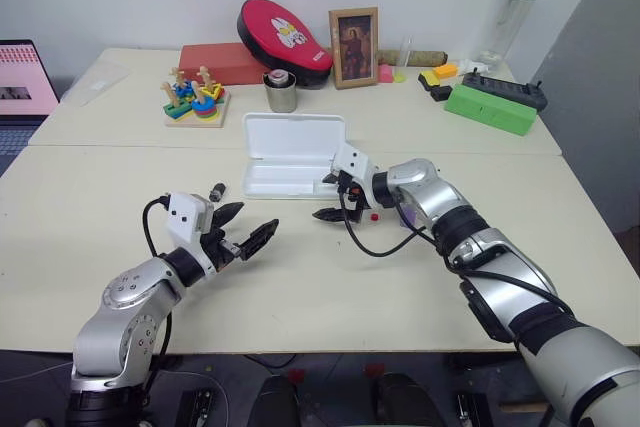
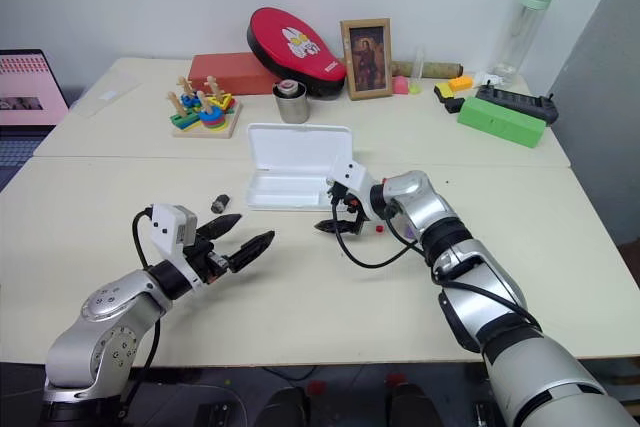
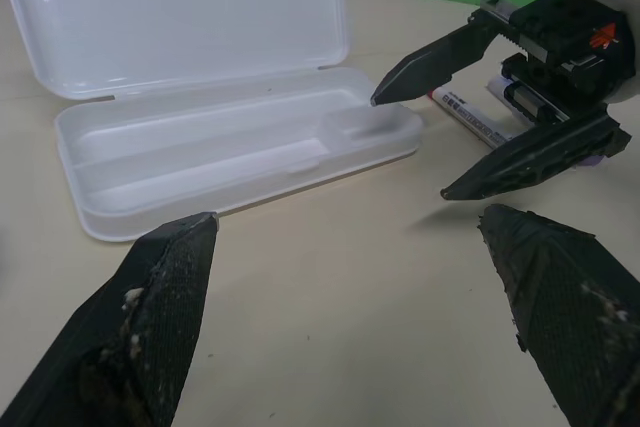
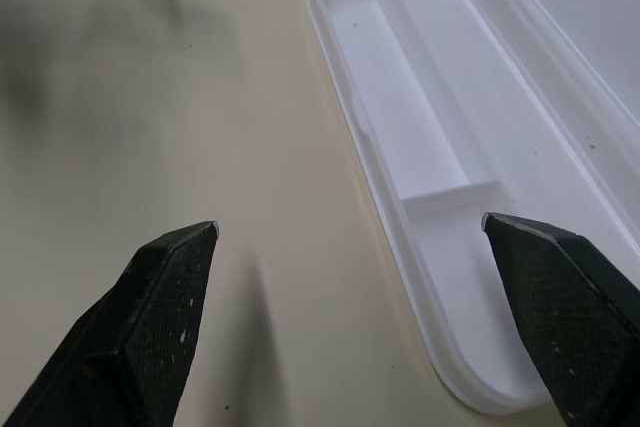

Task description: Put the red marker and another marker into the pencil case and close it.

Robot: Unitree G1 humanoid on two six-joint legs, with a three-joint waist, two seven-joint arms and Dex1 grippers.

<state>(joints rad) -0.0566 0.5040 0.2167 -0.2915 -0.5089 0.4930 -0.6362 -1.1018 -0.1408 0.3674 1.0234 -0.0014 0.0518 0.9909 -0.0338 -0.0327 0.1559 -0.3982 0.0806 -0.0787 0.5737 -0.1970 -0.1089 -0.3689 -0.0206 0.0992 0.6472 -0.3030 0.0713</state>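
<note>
At frame centre, the slim white-barrelled red marker (image 3: 470, 119) lies just right of the open flat white plastic pencil case (image 1: 292, 155), directly beneath the spread, empty right gripper (image 1: 335, 199); the left gripper (image 1: 245, 227), open too, sits farther off.

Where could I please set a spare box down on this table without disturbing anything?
Bare tabletop lies left of the pencil case, below the stacking toy, and along the near edge between both arms. It is crowded at the case's right end around the right gripper, and along the back wall.
</note>
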